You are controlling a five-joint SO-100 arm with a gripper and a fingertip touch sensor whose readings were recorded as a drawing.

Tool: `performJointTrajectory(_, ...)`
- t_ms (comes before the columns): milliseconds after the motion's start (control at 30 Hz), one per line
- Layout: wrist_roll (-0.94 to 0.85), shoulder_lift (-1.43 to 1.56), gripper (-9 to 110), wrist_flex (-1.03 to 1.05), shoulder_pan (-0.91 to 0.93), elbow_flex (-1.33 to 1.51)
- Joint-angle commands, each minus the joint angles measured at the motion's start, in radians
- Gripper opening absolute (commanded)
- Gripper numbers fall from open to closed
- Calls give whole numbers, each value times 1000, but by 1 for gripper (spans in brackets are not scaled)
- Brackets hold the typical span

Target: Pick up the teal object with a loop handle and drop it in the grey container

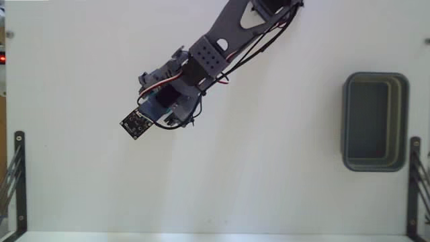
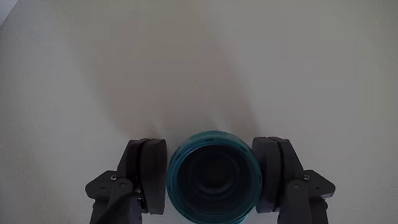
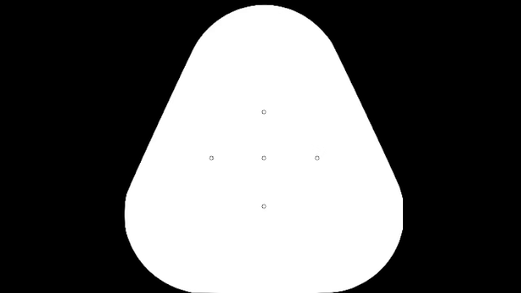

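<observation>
In the wrist view the teal object with a loop handle (image 2: 176,182) sits mouth-up between my two dark fingers (image 2: 151,174), which press on its left and right sides; its loop handle is hidden. My gripper (image 2: 211,143) is shut on it. In the fixed view the gripper (image 1: 164,111) hangs over the white table left of centre, with a patch of the teal object (image 1: 163,101) showing between its parts. The grey container (image 1: 404,121) stands far off at the right side of the table, apart from the gripper.
The arm (image 1: 228,40) reaches in from the top of the fixed view. Black metal brackets stand at the lower left (image 1: 15,178) and lower right (image 1: 415,181) edges. White table lies between the gripper and the container.
</observation>
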Motion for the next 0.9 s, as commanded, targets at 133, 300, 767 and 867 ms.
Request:
performJointTrajectory(133, 5, 34, 79, -12, 13, -5)
performJointTrajectory(300, 5, 34, 78, -12, 13, -5)
performJointTrajectory(767, 5, 34, 74, -12, 13, -5)
performJointTrajectory(867, 5, 34, 73, -12, 13, -5)
